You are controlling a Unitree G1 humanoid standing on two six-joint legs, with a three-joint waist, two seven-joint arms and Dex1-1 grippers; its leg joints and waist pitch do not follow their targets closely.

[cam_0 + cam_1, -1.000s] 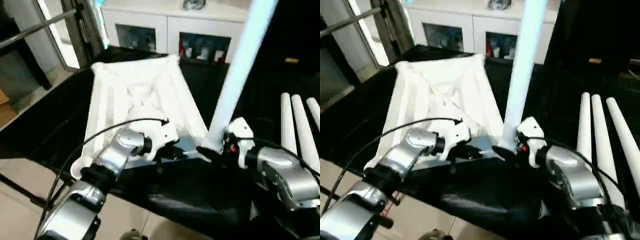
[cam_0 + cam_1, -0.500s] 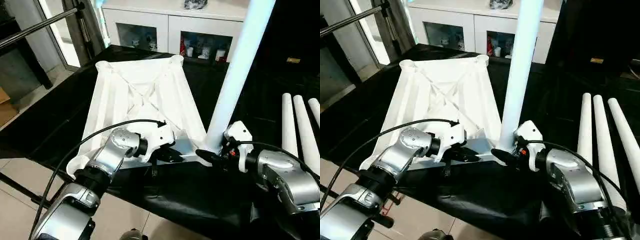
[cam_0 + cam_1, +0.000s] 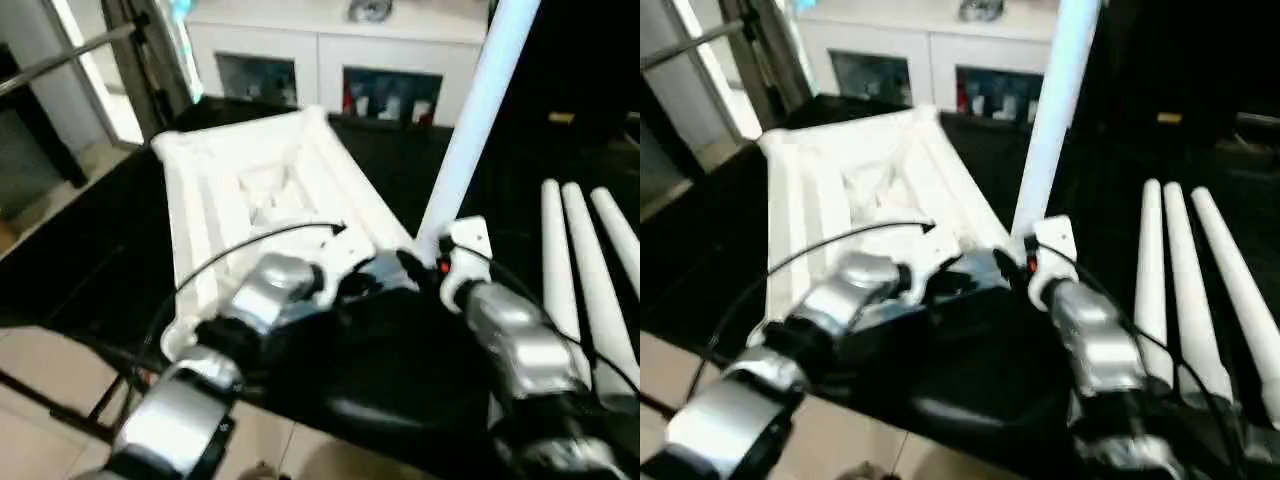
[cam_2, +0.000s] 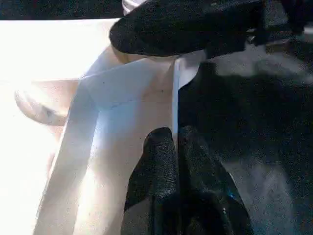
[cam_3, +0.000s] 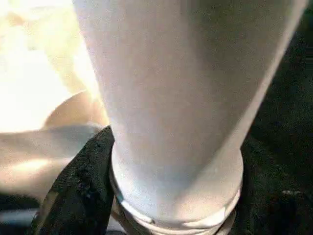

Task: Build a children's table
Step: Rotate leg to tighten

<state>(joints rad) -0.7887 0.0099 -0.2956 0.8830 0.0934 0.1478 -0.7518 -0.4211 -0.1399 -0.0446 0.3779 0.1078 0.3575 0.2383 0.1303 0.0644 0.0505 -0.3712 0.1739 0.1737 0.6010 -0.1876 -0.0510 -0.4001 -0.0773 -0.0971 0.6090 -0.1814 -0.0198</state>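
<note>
Tabletop [image 3: 250, 180] lies underside-up on the black cloth. Its near rim is pinched by the left gripper [image 4: 176, 147], likely as an anchor. Right gripper [image 5: 98, 196] is clamped around the upright leg [image 3: 470, 130] at the tabletop's near corner socket, probably seating it. Three spare legs [image 3: 585, 270] lie right of the tabletop.

The white table top [image 3: 270, 190] lies upside down on the black-covered bench [image 3: 400, 370], ribbed X-braced underside up. One tapered white leg [image 3: 475, 115] stands upright in the top's near right corner socket. Three more white legs [image 3: 585, 280] lie side by side, right of the top, well apart from it.
</note>
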